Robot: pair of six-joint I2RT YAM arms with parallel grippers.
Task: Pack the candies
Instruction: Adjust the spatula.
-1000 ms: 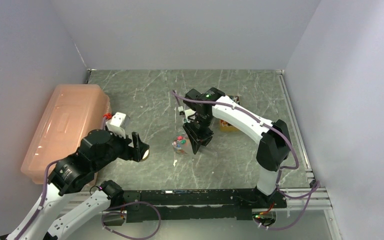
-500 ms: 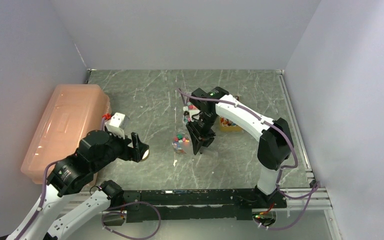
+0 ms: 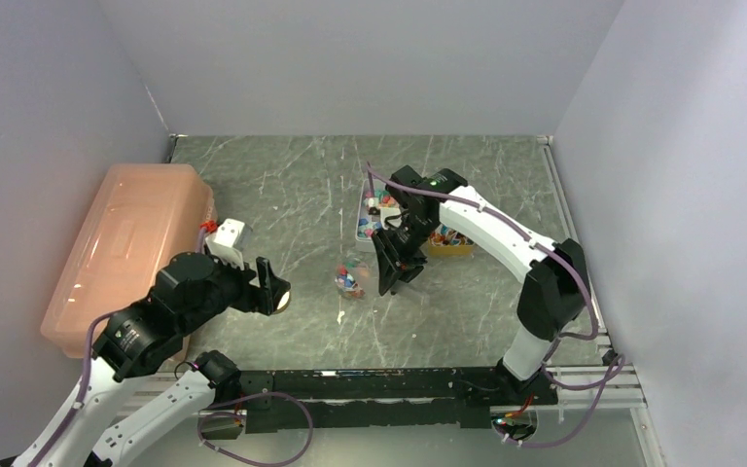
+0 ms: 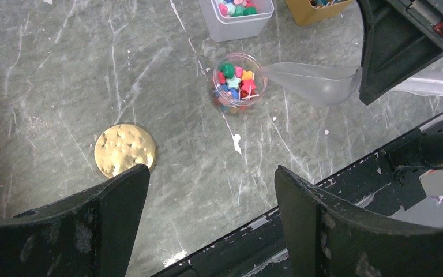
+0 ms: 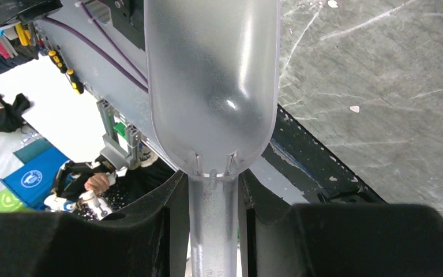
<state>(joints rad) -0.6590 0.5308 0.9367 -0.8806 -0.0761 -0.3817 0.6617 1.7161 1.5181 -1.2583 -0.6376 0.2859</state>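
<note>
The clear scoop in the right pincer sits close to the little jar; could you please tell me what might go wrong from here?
1. The clear scoop has its lip right beside the open jar, which holds candies; a nudge could tip it and spill them.
2. The scoop looks wider than the jar mouth, so poured candies may scatter on the table.
3. The gold lid lies flat near the open left pincer and may be awkward to grasp.

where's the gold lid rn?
Left wrist view: gold lid flat on the table, lower left of the jar of candies, apart from it.
</note>
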